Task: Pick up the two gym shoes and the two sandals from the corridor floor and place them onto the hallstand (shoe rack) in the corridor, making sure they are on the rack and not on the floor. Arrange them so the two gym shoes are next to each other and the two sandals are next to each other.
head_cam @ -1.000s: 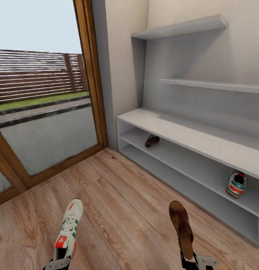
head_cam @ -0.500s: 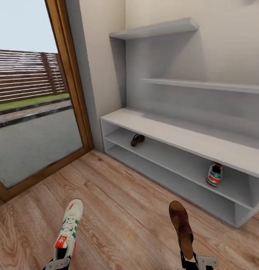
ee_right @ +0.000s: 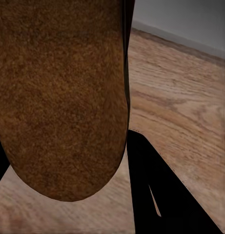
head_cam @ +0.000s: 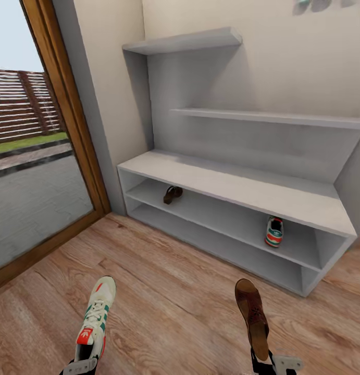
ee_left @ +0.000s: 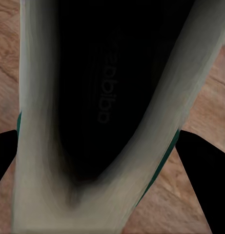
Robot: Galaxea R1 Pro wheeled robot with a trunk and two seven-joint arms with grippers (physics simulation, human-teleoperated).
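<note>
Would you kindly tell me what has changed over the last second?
The head camera swung rightward, so the light grey hallstand slid left in view and its right end appeared. Nothing was let go: the left end effector still holds the cream-white gym shoe, the right the brown leather sandal.

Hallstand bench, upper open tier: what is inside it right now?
Inside the hallstand upper tier: one sandal near its door end and one gym shoe near the other end, far apart. The tier's back corners are in shadow.
</note>
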